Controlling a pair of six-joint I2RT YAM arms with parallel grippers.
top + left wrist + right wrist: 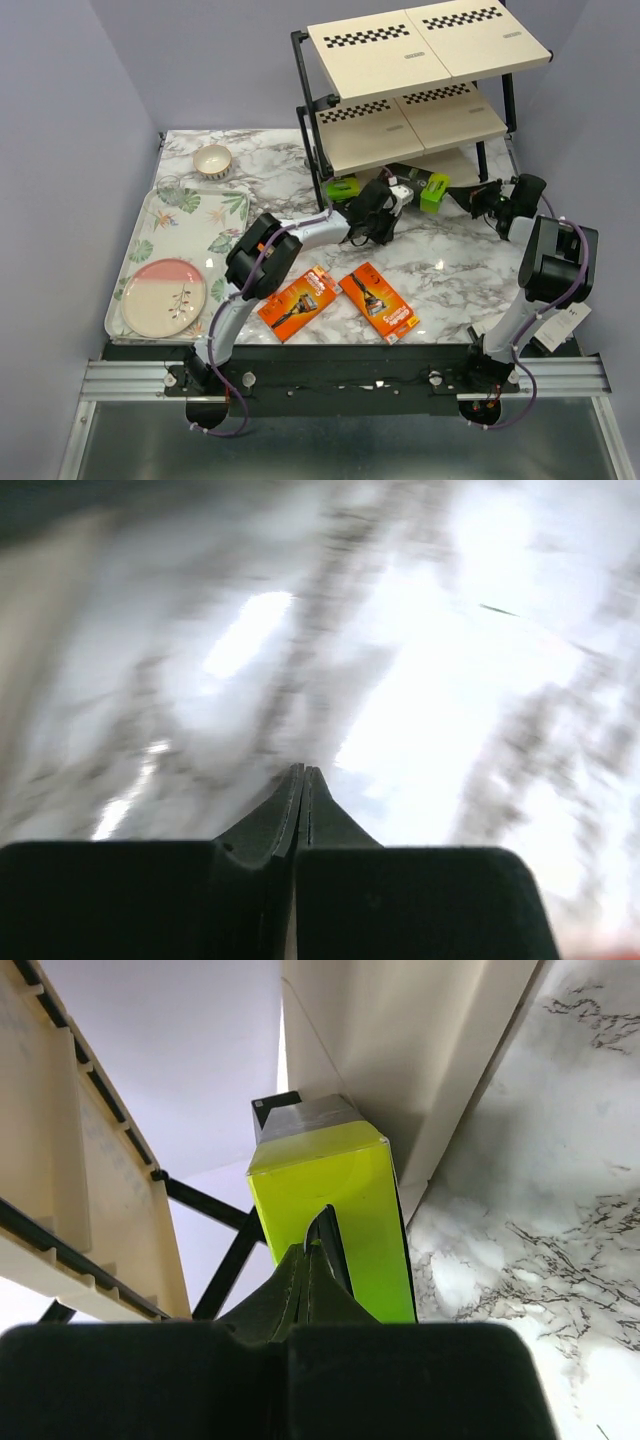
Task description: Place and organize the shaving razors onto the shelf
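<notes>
Two orange razor packs lie flat on the marble in front of the arms. A black pack with a lime end lies by the shelf's left front leg. Another lime-ended pack leans at the shelf's bottom tier. In the right wrist view this pack fills the middle. My right gripper is shut, with its tips against the pack's lime face. My left gripper is shut and empty over blurred marble, just in front of the shelf. The white boxes are by my right arm's base.
A floral tray with a pink plate sits at the left, with a small bowl behind it. The shelf's black legs and low boards stand close around both grippers. Grey walls enclose the table.
</notes>
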